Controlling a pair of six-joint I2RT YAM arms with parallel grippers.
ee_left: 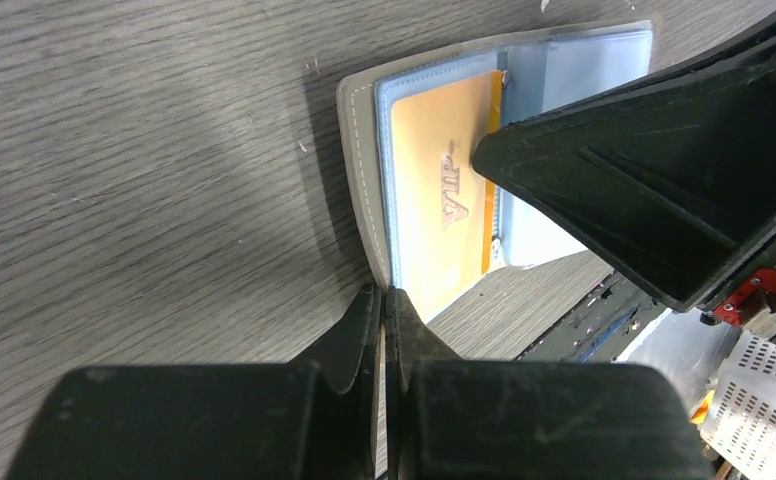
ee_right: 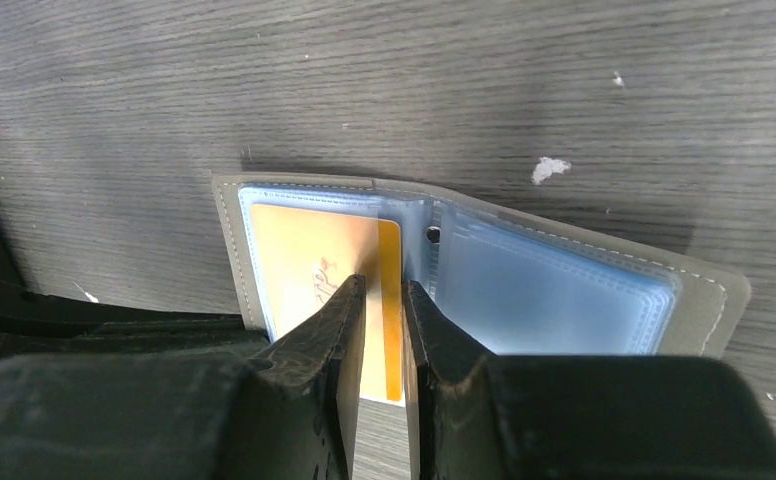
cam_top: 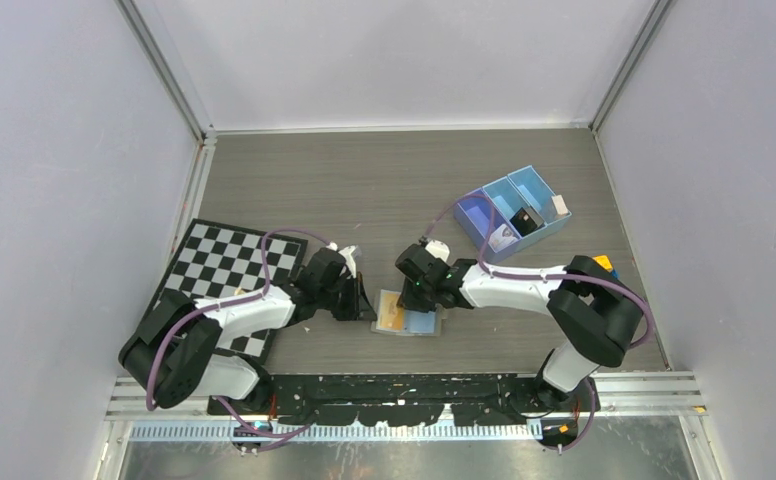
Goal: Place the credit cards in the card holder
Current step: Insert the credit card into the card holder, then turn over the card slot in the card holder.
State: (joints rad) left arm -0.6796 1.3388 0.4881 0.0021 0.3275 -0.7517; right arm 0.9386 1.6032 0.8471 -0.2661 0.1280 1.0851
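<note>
The card holder (cam_top: 426,326) lies open on the table between both arms, pale blue inside with a grey edge (ee_left: 362,180). An orange card (cam_top: 392,313) marked VIP (ee_left: 434,200) sits in its left half, its near end lying within the holder (ee_right: 304,250). My left gripper (cam_top: 359,300) is shut, its tips (ee_left: 384,295) pinching the holder's grey edge at the near corner. My right gripper (cam_top: 416,297) stands just over the card (ee_right: 384,285). Its jaws are a narrow gap apart with nothing between them. The holder's right half (ee_right: 564,290) shows only pale blue pockets.
A blue three-compartment tray (cam_top: 509,185) stands at the back right with a whitish card (cam_top: 560,207) and other small items in it. A checkerboard mat (cam_top: 224,265) lies at the left under my left arm. A small orange and blue object (cam_top: 604,264) sits by my right arm.
</note>
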